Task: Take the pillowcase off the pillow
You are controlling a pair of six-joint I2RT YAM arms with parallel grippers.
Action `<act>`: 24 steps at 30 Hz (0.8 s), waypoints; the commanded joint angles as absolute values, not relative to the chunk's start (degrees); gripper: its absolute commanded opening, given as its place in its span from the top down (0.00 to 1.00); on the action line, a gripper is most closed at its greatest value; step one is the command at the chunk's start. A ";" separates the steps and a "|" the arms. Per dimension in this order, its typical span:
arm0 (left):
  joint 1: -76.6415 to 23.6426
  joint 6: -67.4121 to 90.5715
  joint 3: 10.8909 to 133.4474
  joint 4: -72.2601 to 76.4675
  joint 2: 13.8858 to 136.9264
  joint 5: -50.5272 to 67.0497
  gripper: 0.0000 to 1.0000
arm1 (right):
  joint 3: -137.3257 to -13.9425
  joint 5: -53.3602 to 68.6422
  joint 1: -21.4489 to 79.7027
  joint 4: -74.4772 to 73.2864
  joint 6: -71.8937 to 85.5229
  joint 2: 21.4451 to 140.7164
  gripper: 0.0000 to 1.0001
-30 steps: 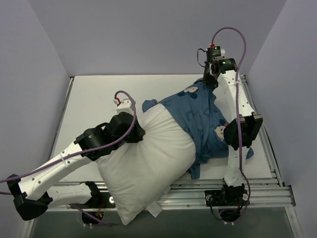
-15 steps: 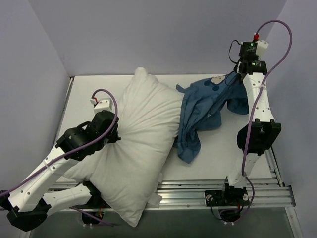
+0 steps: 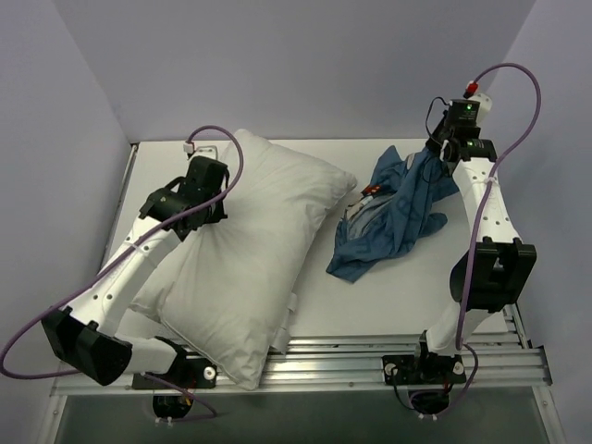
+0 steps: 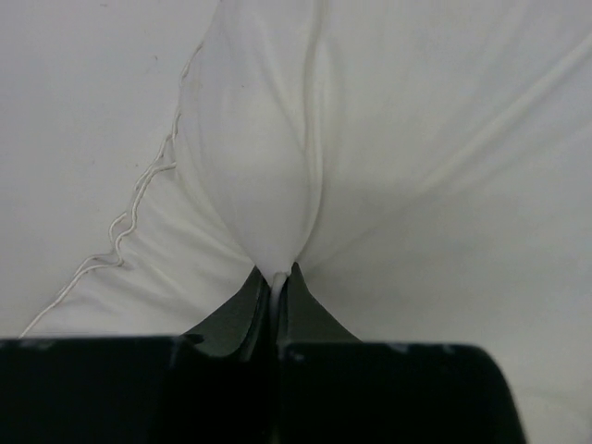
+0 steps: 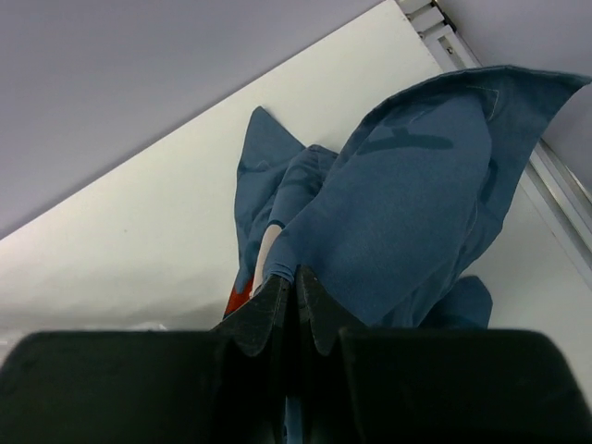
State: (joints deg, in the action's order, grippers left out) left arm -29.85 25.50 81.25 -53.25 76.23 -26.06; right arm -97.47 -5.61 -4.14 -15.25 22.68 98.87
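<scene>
Viewed from above, nearest first: at the table's point(image 3: 370, 310) front edge, a metal rail point(image 3: 370, 356) with both arm bases, and overhanging it the near corner of the pillow point(image 3: 250, 259), plump, plain white, bare of any cover. Lying on the left half of the table, long axis running from that near corner away and slightly rightward toward the back wall. Farther along, at its left flank, the left gripper point(image 3: 215, 205), pressed together on a pinch of the white cloth; in the left wrist view point(image 4: 276, 275), a thin fold of pillow point(image 4: 416, 139) squeezed between the dark fingers, creases fanning out from the pinch. To the right and farther back, the pillowcase point(image 3: 393, 217), blue with darker print, fully off, crumpled in a loose heap on the right half of the table and drawn up at its far end. Just beside the pillow's far right corner there; touching or not, impossible to tell. Elsewhere, bare table between the two. Farthest of all, the right gripper point(image 3: 433, 155), raised over the back right of the table, clamped on the top of the blue cloth; in the right wrist view point(image 5: 296, 277), fingers closed together with the pillowcase point(image 5: 407, 185) draping down from them. Judged from this layout: separation done, with only setting down and letting go left. Key relation for that: pillowcase hanging below the right gripper and trailing toward the pillow side, within the right arm's half, well apart from the left gripper; pillow directly at the left one.
</scene>
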 commanded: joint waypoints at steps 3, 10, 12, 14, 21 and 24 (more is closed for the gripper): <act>-22.08 22.94 88.85 -40.17 80.41 -24.88 0.98 | -101.77 -3.52 -2.73 -15.82 20.40 96.60 1.00; -13.55 23.38 97.55 -40.87 88.15 -21.71 0.98 | -114.77 -9.92 -2.02 -12.14 13.81 93.69 1.00; -11.61 23.38 99.57 -41.31 89.56 -21.71 0.98 | -118.20 -13.08 -2.02 -7.51 11.35 93.69 1.00; -9.15 23.47 101.15 -41.75 90.78 -22.49 0.98 | -118.13 -17.56 -2.02 -1.26 9.33 92.90 1.00; -5.80 24.17 104.15 -42.98 93.43 -21.18 0.98 | -117.77 -27.78 -0.35 29.05 -3.21 95.35 1.00; -5.80 24.26 102.57 -42.37 92.29 -20.57 0.98 | -119.88 -21.82 -0.35 25.87 -5.18 96.68 1.00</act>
State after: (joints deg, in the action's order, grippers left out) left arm -5.87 24.23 99.13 -48.16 94.96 -18.24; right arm -117.25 -22.76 -1.02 17.12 1.21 95.18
